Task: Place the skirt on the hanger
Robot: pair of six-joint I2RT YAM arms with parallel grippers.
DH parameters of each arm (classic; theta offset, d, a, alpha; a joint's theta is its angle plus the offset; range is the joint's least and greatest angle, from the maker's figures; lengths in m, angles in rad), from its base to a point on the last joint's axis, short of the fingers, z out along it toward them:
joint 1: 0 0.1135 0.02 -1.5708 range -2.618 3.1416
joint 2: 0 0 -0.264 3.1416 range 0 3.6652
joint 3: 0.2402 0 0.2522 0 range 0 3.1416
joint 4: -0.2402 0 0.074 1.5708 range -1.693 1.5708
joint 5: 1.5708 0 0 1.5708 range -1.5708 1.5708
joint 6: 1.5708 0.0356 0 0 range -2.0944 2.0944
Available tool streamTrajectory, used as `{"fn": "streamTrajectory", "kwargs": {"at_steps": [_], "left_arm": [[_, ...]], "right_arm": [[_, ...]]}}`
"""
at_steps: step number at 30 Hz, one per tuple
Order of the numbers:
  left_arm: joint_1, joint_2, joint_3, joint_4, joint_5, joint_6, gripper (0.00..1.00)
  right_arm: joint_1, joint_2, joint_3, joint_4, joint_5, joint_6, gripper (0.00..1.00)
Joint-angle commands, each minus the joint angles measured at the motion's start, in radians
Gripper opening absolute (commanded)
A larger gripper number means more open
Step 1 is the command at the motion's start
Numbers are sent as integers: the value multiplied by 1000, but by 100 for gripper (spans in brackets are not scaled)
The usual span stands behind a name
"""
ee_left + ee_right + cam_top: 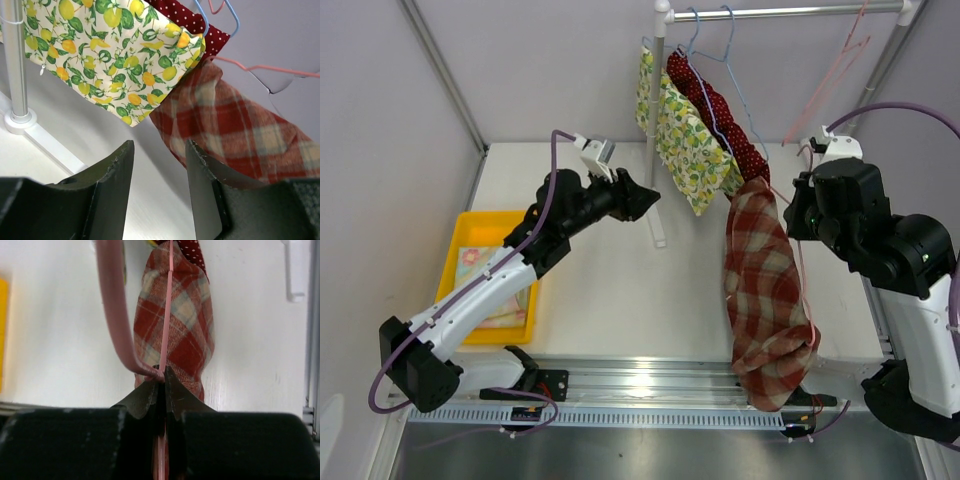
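left pincer (159, 150) — spread | right pincer (161, 379) — pinching pink hanger (112, 305) | plaid skirt (760, 290) hangs on it

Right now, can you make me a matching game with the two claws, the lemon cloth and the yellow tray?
Things:
1. left claw
2. right claw
3. lemon-print cloth
4. yellow tray

States and places:
A. hanging from the rack
B. shut on the pink hanger
C. on the table, beside the left arm
D. open, holding nothing

Pairs: 1-D, 2-B, 3-A, 4-C
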Motion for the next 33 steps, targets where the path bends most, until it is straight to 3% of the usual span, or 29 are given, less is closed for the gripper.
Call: {"fn": "streamTrajectory", "kwargs": {"at_steps": [1, 9, 14, 18, 26, 33], "left_arm": [[5, -20, 46, 9, 31, -3, 51], [4, -26, 48, -34, 38, 1, 51], [5, -11, 62, -34, 46, -3, 51], [5, -4, 63, -45, 57, 1, 51], [5, -23, 42, -59, 58, 12, 51], [5, -31, 17, -47, 60, 11, 51]], "right_arm": [[-35, 14, 34, -127, 90, 15, 0], [-150, 47, 20, -116, 127, -21, 0], [-202, 64, -4, -116, 227, -8, 0], [-288, 64, -27, -22, 200, -57, 0], [-371, 38, -132, 352, -168, -237, 0], [-373, -45, -281, 497, -382, -283, 0]]}}
